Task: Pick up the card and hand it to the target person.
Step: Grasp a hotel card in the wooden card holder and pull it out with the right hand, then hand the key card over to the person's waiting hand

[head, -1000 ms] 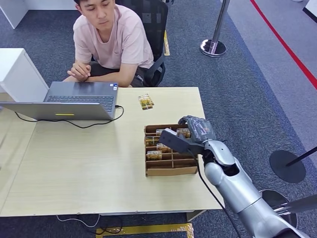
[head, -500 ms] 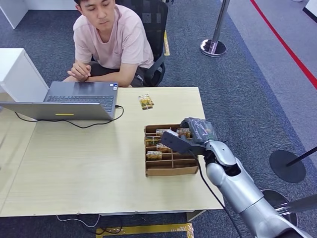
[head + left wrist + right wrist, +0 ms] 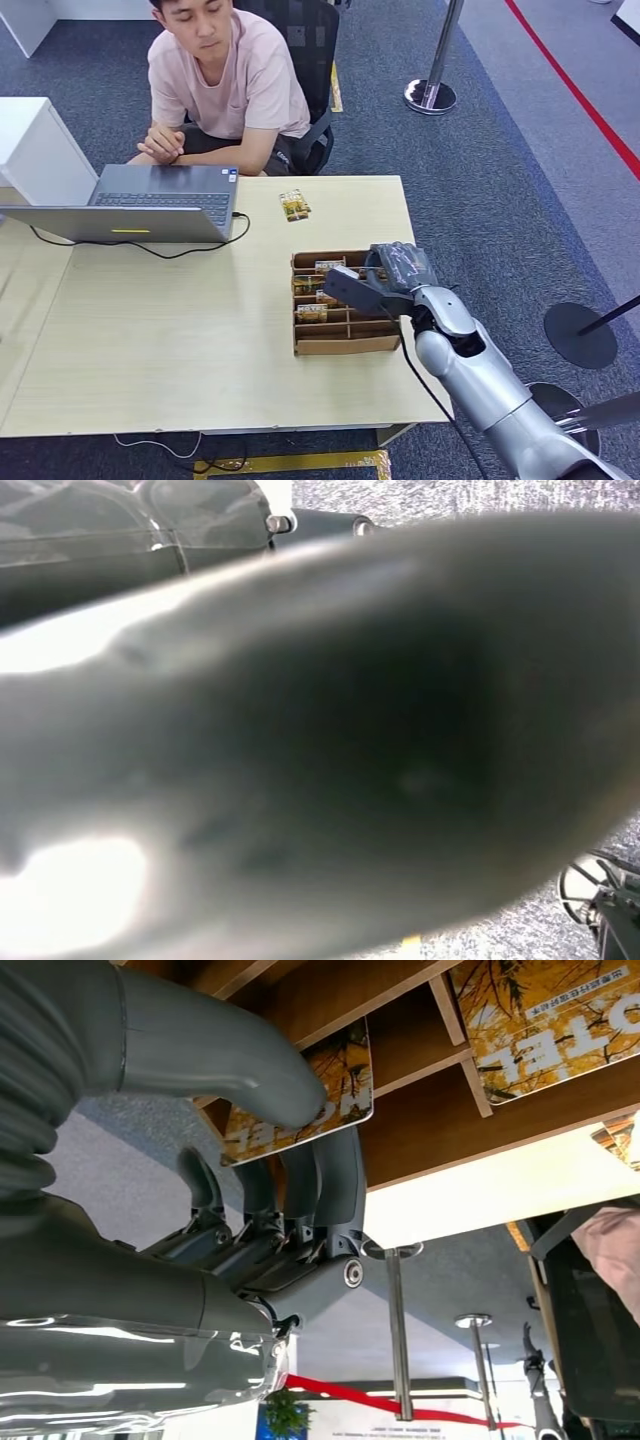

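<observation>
Card (image 3: pixel 302 1110) sits at the far right corner of the cardboard organizer (image 3: pixel 345 344) on the desk (image 3: pixel 189 340). Right hand (image 3: pixel 385 275) pinches it, thumb (image 3: pixel 226 1060) over fingers (image 3: pixel 332 1185). Left hand's state cannot be told.

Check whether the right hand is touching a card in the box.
Touching. In the right wrist view the right hand presses its thumb tip onto a card, with fingers behind its edge.

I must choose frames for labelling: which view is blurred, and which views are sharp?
Left wrist view: blurred, a dark grey out-of-focus shape with white glare. Head view: sharp and evenly lit. Right wrist view: sharp on the right hand touching a card, print readable.
</observation>
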Controlling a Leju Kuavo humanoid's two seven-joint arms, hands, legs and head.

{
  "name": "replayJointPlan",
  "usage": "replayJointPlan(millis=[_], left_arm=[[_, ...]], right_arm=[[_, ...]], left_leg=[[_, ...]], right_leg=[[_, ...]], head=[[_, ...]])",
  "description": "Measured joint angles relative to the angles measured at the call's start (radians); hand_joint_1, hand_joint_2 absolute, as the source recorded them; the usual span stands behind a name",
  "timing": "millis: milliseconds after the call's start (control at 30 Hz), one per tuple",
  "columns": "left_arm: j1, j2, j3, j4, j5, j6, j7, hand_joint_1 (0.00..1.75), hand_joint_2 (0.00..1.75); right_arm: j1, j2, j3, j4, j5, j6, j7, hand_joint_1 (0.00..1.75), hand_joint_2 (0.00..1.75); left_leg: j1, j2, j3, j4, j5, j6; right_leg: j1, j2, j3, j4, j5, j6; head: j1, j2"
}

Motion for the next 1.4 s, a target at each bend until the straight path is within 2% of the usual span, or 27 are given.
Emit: replayJointPlan(millis=[133,333,667,867,1100,1267,1400], left_arm=[[0.000,0.000,0.000,0.000,0.002,-0.010,-0.011,0.00,1.75],[0.000,0.001,0.000,0.000,0.005,-0.026,-0.032,0.00,1.75],[0.000,0.003,0.007,0.000,0.020,0.009,-0.034,0.00,1.75],[0.000,0.003,0.022,0.000,0.024,0.011,-0.038,0.00,1.75],[0.000,0.003,0.024,0.000,0.022,0.008,-0.039,0.00,1.75],[-0.002,0.003,0.024,0.002,0.020,0.006,-0.038,0.00,1.75],[-0.007,0.003,0.023,0.002,0.008,-0.003,-0.038,0.00,1.75]], right_arm=[[0.000,-0.001,0.001,0.000,0.000,0.000,0.000,1.41,1.75],[-0.001,-0.001,0.001,0.000,0.000,0.000,0.000,1.41,1.75],[-0.002,-0.001,0.001,-0.001,-0.003,-0.029,-0.013,1.41,1.75],[0.013,-0.006,-0.038,-0.097,-0.030,-0.175,-0.121,1.41,1.75],[0.055,0.010,-0.129,-0.285,-0.039,-0.274,-0.233,1.41,1.75],[0.048,0.049,-0.133,-0.284,-0.004,-0.283,-0.278,1.41,1.75],[-0.007,0.101,-0.102,-0.155,0.079,-0.360,-0.340,1.41,1.75]], left_leg=[[0.000,0.000,0.000,0.000,0.000,0.000],[0.000,0.000,0.000,0.000,0.000,0.000],[0.000,0.000,0.000,0.000,0.000,0.000],[0.000,0.000,0.000,0.000,0.000,0.000],[0.000,0.000,0.000,0.000,0.000,0.000],[0.000,0.000,0.000,0.000,0.000,0.000],[0.001,0.001,0.000,0.000,0.001,-0.001]], right_leg=[[0.000,0.000,0.000,0.000,0.000,0.000],[0.000,0.000,0.000,0.000,0.000,0.000],[0.000,0.000,0.000,0.000,0.000,0.000],[0.000,0.000,0.000,0.000,0.000,0.000],[0.000,0.000,-0.001,0.000,0.000,0.000],[0.000,0.000,0.000,0.000,0.000,0.000],[0.001,0.001,0.000,0.001,0.000,-0.001]], head=[[0.000,0.000],[0.000,0.000],[0.000,0.000],[0.000,0.000],[0.000,0.000],[0.000,0.000],[0.000,0.000]])
